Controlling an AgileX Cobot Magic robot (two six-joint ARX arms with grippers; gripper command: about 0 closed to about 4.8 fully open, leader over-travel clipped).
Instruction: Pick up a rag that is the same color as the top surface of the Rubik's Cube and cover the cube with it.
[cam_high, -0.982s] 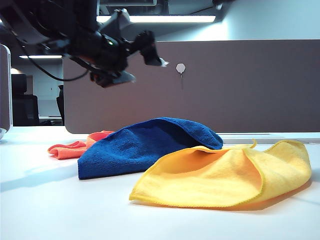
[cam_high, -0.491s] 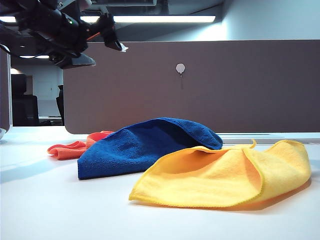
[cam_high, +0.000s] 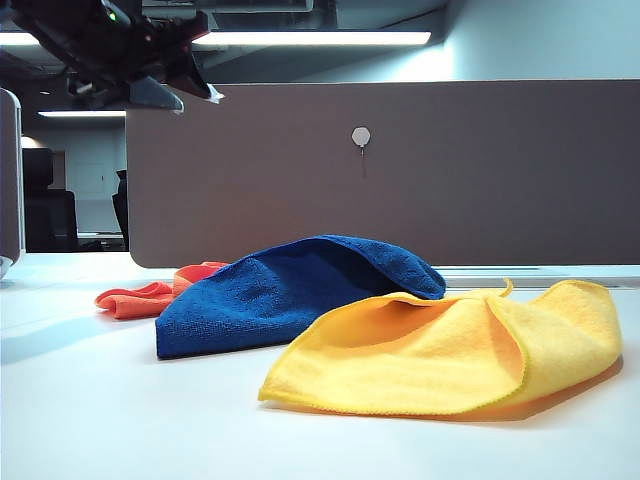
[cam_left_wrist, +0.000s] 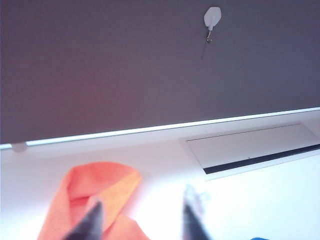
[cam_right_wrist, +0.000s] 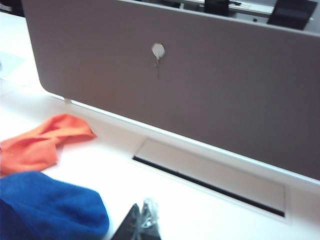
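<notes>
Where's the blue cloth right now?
In the exterior view the blue rag lies mid-table, humped up, between the orange cloth behind on its left and the yellow cloth overlapping its right edge in front.

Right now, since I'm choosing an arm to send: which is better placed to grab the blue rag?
Probably the right: the blue rag lies close beside the right tool in its wrist view. The open left tool faces the orange cloth, with hardly any blue in view.
</notes>
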